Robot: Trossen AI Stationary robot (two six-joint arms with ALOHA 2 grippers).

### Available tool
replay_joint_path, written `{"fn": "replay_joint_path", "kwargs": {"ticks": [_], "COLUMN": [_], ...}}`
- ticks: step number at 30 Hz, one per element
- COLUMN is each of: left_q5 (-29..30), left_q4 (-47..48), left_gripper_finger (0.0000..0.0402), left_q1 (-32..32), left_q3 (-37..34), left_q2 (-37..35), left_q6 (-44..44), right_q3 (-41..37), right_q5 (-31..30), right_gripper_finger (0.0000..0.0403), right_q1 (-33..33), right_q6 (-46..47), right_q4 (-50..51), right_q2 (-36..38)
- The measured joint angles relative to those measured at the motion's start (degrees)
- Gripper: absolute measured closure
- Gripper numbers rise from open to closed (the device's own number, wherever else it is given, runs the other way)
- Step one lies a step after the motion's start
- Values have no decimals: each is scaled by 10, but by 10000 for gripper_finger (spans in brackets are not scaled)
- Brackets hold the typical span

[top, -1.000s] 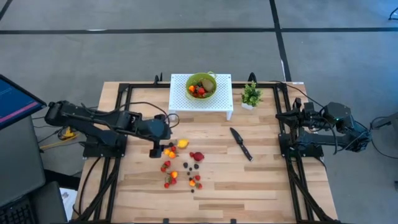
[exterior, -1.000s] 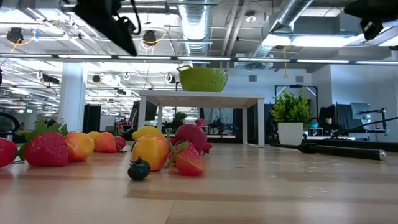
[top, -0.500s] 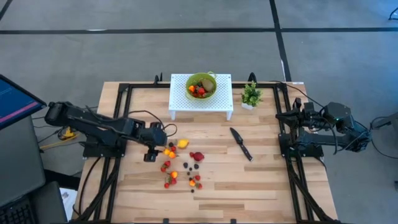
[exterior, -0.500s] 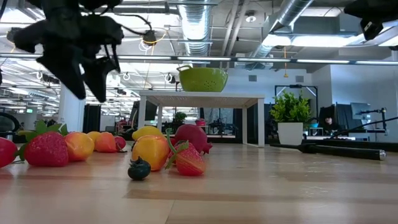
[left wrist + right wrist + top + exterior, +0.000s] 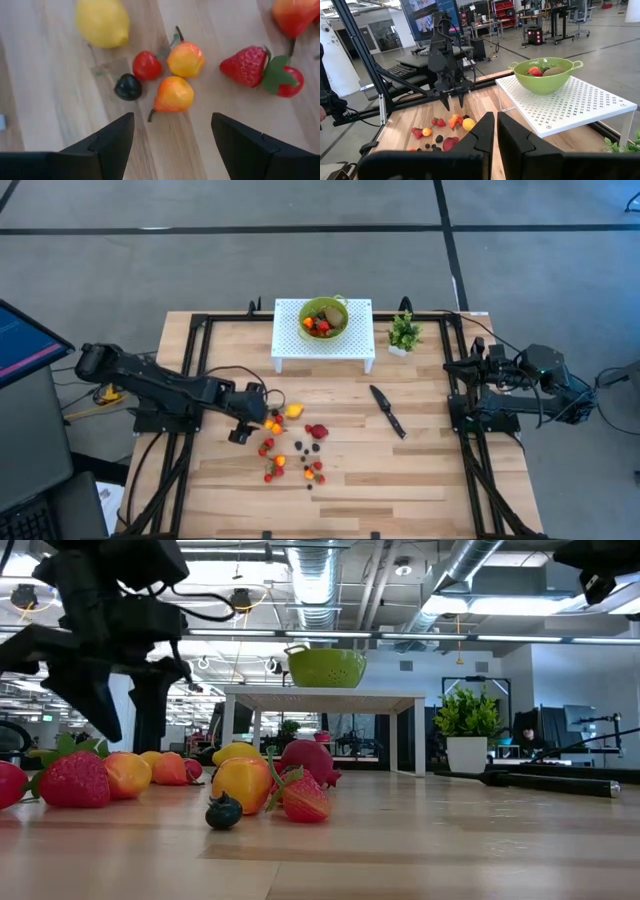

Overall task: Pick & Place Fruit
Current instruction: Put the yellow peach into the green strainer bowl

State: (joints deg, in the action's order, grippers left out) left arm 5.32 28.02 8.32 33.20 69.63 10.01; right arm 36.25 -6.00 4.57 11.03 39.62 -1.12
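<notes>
The left gripper (image 5: 240,435) hangs with its dark angular fingers spread wide and empty over the 10 o'clock edge of the scattered fruit (image 5: 291,448): glossy moulded pieces on the pale wood-plank table (image 5: 420,470). Under it lie two orange pears (image 5: 172,95), a red cherry (image 5: 146,65), a dark berry (image 5: 128,87), a smooth lemon (image 5: 102,22) and a dimpled strawberry (image 5: 245,66). At 12 o'clock a green colander (image 5: 324,317) sits on a white perforated stand (image 5: 354,348). A black knife (image 5: 387,411) lies at 3 o'clock, a potted plant (image 5: 403,333) at 1. The right gripper (image 5: 496,131), pinched closed, waits at the 3 o'clock edge.
</notes>
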Motion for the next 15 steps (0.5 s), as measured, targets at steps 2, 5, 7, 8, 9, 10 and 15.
{"fn": "replay_joint_path", "kwargs": {"ticks": [2,5,7,8,9,10,15], "left_q5": [-8,-9,-11,-13,-18,-23,-36], "left_q4": [-9,-26,-36,-44,-49,-56,-73], "left_gripper_finger": [142,142,142,142,142,142,142], "left_q1": [0,0,0,0,0,0,4], "left_q3": [-5,-7,-7,-7,-7,-7,-6], "left_q2": [13,32,44,50,57,63,98], "left_q6": [5,6,7,7,7,7,7], "right_q3": [0,0,0,0,0,0,0], "right_q5": [0,0,0,0,0,0,0], "right_gripper_finger": [386,386,386,386,386,386,386], "right_q1": [0,0,0,0,0,0,0], "right_q6": [0,0,0,0,0,0,0], "right_q4": [0,0,0,0,0,0,0], "right_q2": [0,0,0,0,0,0,0]}}
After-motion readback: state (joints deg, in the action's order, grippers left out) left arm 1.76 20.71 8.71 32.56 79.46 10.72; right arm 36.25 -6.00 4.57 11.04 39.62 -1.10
